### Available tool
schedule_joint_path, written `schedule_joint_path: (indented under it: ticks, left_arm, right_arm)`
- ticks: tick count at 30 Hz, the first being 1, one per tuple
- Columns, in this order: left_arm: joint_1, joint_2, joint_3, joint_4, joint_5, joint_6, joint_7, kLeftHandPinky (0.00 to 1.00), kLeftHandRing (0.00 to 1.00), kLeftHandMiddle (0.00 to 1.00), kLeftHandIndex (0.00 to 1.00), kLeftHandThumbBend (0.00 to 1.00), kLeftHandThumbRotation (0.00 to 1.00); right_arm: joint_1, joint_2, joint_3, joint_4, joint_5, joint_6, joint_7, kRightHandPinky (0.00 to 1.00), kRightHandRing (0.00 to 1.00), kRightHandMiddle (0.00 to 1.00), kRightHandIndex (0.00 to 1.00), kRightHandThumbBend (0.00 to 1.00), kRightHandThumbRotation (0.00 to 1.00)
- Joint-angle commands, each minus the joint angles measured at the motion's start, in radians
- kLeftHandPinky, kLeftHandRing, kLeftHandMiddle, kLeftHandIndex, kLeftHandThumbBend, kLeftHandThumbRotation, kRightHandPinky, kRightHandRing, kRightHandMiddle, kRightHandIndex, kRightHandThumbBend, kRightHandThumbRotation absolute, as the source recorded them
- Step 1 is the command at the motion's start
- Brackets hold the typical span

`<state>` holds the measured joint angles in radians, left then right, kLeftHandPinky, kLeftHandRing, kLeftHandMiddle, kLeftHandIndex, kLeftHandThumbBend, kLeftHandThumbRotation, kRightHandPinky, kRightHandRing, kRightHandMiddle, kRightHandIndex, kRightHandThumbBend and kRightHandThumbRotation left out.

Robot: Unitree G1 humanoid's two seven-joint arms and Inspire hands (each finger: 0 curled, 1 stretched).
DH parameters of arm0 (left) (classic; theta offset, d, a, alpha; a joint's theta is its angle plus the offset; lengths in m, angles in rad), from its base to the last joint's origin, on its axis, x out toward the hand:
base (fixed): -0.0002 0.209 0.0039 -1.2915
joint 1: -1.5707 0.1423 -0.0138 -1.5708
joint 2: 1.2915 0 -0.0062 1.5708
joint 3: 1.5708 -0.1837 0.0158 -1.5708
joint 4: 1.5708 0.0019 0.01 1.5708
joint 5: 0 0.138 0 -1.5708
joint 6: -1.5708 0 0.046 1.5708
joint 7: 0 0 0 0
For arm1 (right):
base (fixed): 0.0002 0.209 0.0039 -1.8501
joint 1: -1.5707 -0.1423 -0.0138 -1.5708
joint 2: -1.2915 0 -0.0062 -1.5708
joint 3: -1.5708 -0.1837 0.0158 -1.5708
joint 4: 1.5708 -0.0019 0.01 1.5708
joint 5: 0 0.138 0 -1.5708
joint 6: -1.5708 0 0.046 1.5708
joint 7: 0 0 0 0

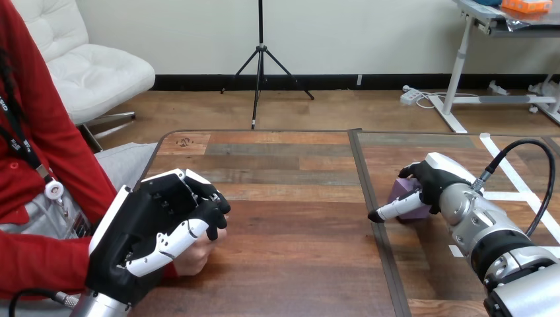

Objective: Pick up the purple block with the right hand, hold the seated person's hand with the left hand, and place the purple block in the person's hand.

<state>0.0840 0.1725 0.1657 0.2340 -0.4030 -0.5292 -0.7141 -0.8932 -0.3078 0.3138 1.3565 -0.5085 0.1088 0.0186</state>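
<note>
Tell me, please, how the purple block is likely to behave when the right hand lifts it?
The purple block looks stiff: its edges are straight under the right hand. Flat-faced and resting on the table, it should slide rather than roll. Small beside the hand, it is probably light, though its material is unclear.

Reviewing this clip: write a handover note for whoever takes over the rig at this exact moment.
Left hand: fingers curled, empty, in front of the person's hand at the left side of the wooden table.
Right hand: fingers and thumb open around the small purple cube-shaped block at the table's right; the block looks to rest on the tabletop.
Done: right hand at the block.
Left: hold the person's hand, grip and lift the block, carry it across, set it in the person's hand.
</note>
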Motion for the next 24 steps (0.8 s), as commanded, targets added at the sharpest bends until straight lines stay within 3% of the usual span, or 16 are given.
schedule_joint_path:
  ticks: [1, 17, 24]
  left_arm:
    - [-0.029, 0.011, 0.002, -0.034, -0.012, -0.006, 0.002, 0.28, 0.42, 0.5, 0.45, 0.48, 0.29]
    - [-0.03, 0.009, 0.003, -0.033, -0.02, 0.005, -0.002, 0.28, 0.42, 0.5, 0.45, 0.48, 0.27]
    - [-0.033, 0.01, 0.006, -0.032, -0.022, 0.008, -0.002, 0.28, 0.42, 0.5, 0.45, 0.48, 0.27]
  right_arm:
    - [-0.005, 0.004, -0.002, 0.0, 0.002, -0.003, -0.004, 0.63, 0.8, 0.87, 0.86, 1.0, 0.23]
    - [0.003, -0.014, -0.008, -0.002, 0.006, -0.033, -0.022, 0.53, 0.69, 0.78, 0.82, 0.96, 0.08]
    - [0.001, -0.022, -0.005, -0.003, 0.003, -0.037, -0.021, 0.54, 0.68, 0.77, 0.81, 0.96, 0.02]
